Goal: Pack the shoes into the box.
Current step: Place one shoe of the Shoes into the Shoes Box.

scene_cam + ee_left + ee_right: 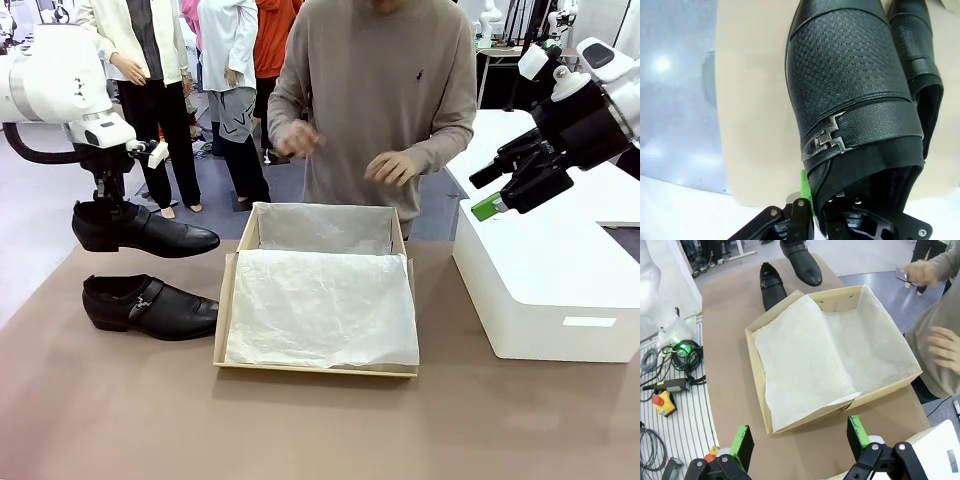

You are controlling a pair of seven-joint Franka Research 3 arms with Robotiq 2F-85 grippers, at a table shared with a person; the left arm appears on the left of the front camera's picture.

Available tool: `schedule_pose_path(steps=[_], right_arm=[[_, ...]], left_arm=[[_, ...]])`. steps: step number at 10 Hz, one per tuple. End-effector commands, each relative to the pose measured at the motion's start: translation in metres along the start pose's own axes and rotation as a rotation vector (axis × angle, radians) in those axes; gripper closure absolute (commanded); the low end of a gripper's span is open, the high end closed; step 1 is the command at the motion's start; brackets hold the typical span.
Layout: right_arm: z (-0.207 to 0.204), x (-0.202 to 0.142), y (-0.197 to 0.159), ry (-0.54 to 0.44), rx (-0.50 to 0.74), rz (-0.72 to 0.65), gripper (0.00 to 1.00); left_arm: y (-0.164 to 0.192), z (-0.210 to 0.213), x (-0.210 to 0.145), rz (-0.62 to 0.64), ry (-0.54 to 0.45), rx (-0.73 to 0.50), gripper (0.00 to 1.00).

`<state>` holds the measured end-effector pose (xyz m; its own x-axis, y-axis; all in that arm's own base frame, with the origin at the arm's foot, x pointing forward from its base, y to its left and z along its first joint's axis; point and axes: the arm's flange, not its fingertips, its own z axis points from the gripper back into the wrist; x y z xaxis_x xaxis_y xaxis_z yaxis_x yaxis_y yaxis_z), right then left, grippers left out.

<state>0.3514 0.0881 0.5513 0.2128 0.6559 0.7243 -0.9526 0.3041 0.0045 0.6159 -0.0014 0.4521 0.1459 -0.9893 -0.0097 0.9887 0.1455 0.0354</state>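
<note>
Grip: left gripper [819,201] clamped on collar of held shoe [850,90]; left wrist view shows green pad [803,187] outside, other finger inside. Front view shows it hanging above second shoe [150,305] by left edge of table [100,420]; box [226,300] open mid-table, tissue-lined. Jaws of right gripper [799,434] spread wide, aloft at right edge.

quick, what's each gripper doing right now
left gripper: shut on one shoe, held in the air
right gripper: open, holding nothing

Count: 2 black shoes, upper shoe [140,228] and lower shoe [150,306]; 1 cardboard box [228,300]; 1 white box [540,290]; 2 grippers, left gripper [105,203], right gripper [487,190]; 1 person [380,90].
</note>
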Motion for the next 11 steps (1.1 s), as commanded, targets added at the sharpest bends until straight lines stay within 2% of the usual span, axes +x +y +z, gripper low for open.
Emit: schedule_pose_path(steps=[1,6,8,11], right_arm=[[-0.002,0.001,-0.002,-0.03,0.01,0.021,0.0],[-0.002,0.001,-0.002,-0.03,0.01,0.021,0.0],[-0.002,0.001,-0.002,-0.03,0.01,0.021,0.0],[-0.002,0.001,-0.002,-0.03,0.01,0.021,0.0]], left_arm=[[0.001,0.0,0.0,0.008,-0.001,0.004,1.0],[0.0,-0.001,-0.003,-0.025,-0.004,-0.02,1.0],[-0.005,0.026,-0.002,-0.075,0.016,-0.015,1.0],[-0.008,0.068,0.015,-0.075,0.046,0.002,1.0]])
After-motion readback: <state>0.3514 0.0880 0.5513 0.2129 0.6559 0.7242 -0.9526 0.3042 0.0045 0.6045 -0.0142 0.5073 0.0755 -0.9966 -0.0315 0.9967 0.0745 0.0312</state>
